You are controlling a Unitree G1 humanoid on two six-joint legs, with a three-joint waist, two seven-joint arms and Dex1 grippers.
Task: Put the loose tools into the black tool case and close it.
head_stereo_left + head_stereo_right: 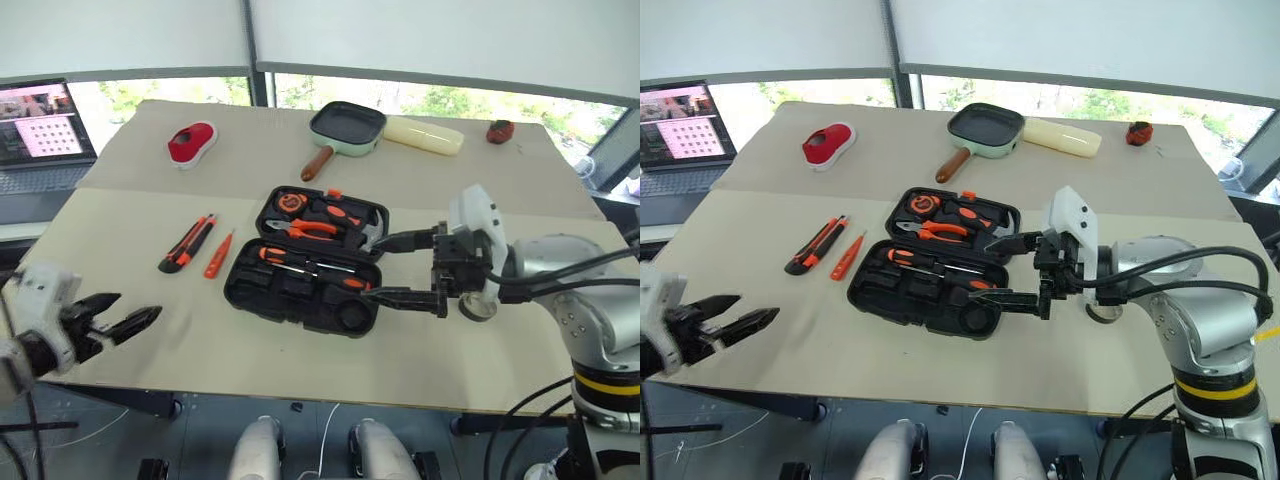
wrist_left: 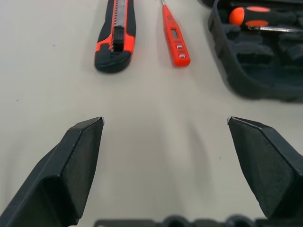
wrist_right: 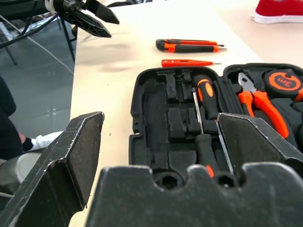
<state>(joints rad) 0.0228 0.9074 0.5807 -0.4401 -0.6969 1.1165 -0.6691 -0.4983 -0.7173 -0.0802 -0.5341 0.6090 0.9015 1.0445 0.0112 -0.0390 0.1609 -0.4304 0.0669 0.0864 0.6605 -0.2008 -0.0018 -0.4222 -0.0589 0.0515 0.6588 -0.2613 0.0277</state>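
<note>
Now my right gripper (image 1: 405, 268) hangs wide open and empty over the right end of the open black tool case (image 1: 300, 295). My left gripper (image 1: 128, 318) is open too, near the utility knife (image 1: 187, 243) and small orange screwdriver (image 1: 219, 254) lying left of the case.

Both end effectors (image 1: 120, 322) (image 1: 405, 270) agape, empty.

Bright, even daylight from the windows (image 1: 440, 100) behind the table (image 1: 120, 230), slightly overexposed there, greenery washed pale. Soft, faint shadows beside the black tool case (image 1: 305, 260) and under the utility knife (image 1: 187, 243); no hard glare on the tan tabletop. Mild barrel bending along the window frames at the edges. Wrist views fairly crisp on the near black fingers (image 2: 71, 175), the case soft in the left one.
</note>
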